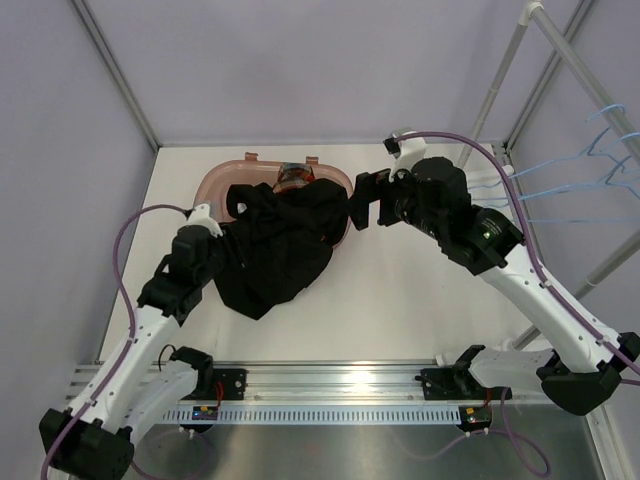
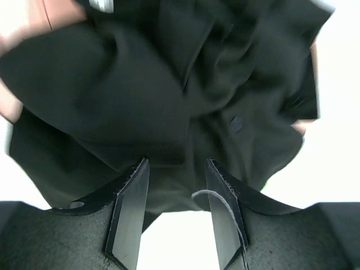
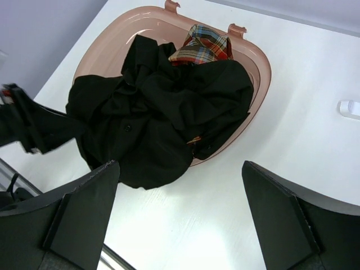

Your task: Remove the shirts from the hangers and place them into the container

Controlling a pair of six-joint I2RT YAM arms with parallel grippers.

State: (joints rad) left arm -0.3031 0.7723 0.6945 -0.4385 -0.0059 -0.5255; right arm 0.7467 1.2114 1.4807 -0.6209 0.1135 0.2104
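The black shirt (image 1: 275,250) lies bunched over the container (image 1: 213,183), and its lower half spills over the near rim onto the table. The plaid shirt (image 1: 293,178) shows at the container's far side, partly under the black one. My left gripper (image 1: 225,222) is at the black shirt's left edge. In the left wrist view the left gripper (image 2: 177,163) has its jaws apart, with the black shirt's (image 2: 140,84) hem lying between the tips. My right gripper (image 1: 365,200) hovers wide open by the container's right rim, holding nothing. Light-blue hangers (image 1: 600,165) hang bare at the right.
White rack poles (image 1: 500,75) rise at the back right. A metal rail (image 1: 330,380) runs along the near edge between the arm bases. In the right wrist view, the right gripper (image 3: 180,166) is above bare table just outside the container (image 3: 261,73), and a small white piece (image 3: 350,107) lies to the right.
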